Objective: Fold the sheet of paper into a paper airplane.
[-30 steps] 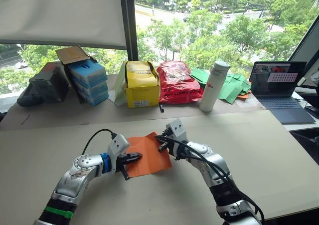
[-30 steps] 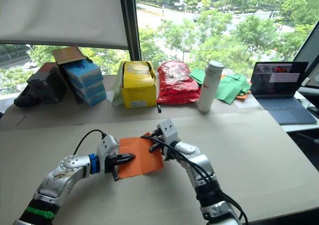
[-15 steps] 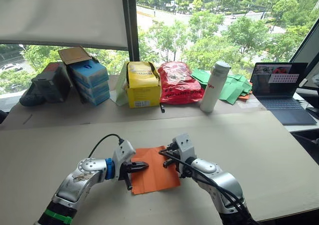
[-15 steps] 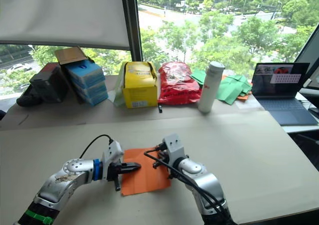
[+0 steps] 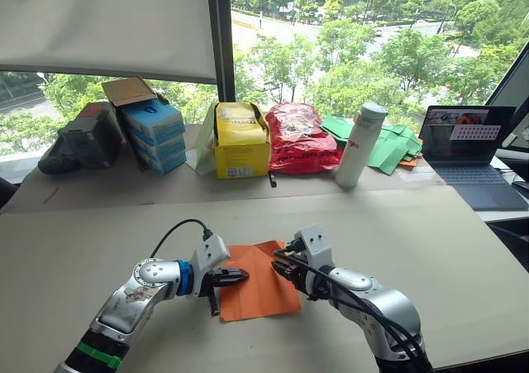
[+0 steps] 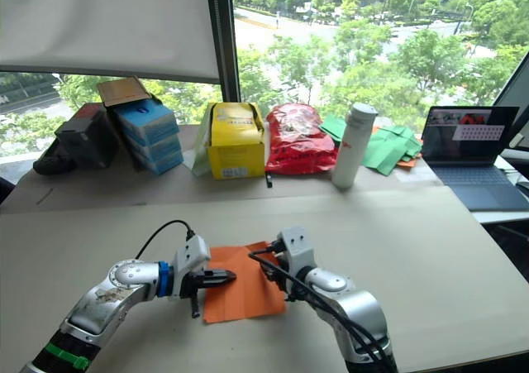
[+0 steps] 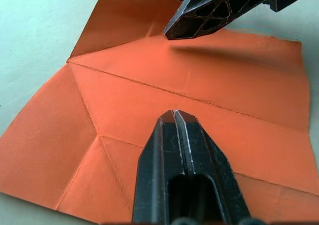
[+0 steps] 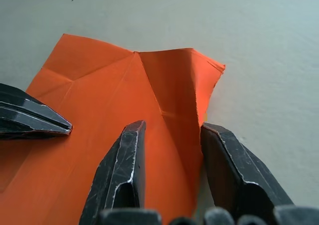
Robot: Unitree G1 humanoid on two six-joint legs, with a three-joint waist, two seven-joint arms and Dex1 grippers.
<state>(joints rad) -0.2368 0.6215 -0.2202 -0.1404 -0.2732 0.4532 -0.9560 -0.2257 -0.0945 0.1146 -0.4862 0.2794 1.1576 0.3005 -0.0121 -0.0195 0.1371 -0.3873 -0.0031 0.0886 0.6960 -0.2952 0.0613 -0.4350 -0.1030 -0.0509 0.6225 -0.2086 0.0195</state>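
Note:
The sheet of paper [image 5: 263, 294] lies on the table, bright orange and squarish, with crease lines and its far right corner folded up [image 8: 179, 85]. My left gripper [image 5: 240, 274] is shut, and its tip rests over the sheet's left half [image 7: 178, 118]. My right gripper [image 8: 172, 130] is open at the sheet's far right part. Its two fingers stand on either side of the raised fold. The two grippers' tips point at each other a short way apart. No finished paper airplane is in view.
Along the back of the table stand blue boxes [image 5: 154, 133], a yellow box [image 5: 240, 141], a red bag [image 5: 298, 138], a white bottle [image 5: 355, 144], green paper sheets [image 5: 387, 147] and a laptop [image 5: 469, 144]. Bare tabletop [image 5: 438, 249] surrounds the sheet.
The whole picture has shifted with the camera. Both grippers keep their places on the sheet, and the right wrist sits a little lower toward the table.

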